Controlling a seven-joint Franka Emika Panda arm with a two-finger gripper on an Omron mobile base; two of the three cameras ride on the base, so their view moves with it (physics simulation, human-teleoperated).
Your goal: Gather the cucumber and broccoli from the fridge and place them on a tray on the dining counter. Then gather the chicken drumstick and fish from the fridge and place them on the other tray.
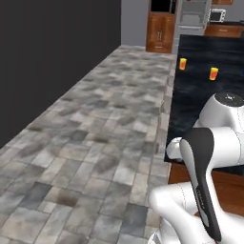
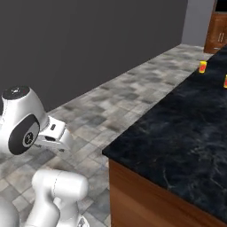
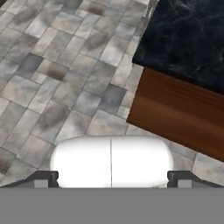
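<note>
Now the black tabletop (image 2: 177,137) with thin grey marks and a brown wooden side sits at 2 o'clock from the gripper (image 3: 112,177), whose tips are pressed together, holding nothing.

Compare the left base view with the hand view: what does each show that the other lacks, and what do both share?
Left base view alone: two small orange-yellow cups on the counter, wooden cabinets and a microwave far down the room, and a dark wall. Hand view alone: the closed pincer, empty. Both share the grey stone-tile floor and the black dining counter.
</note>
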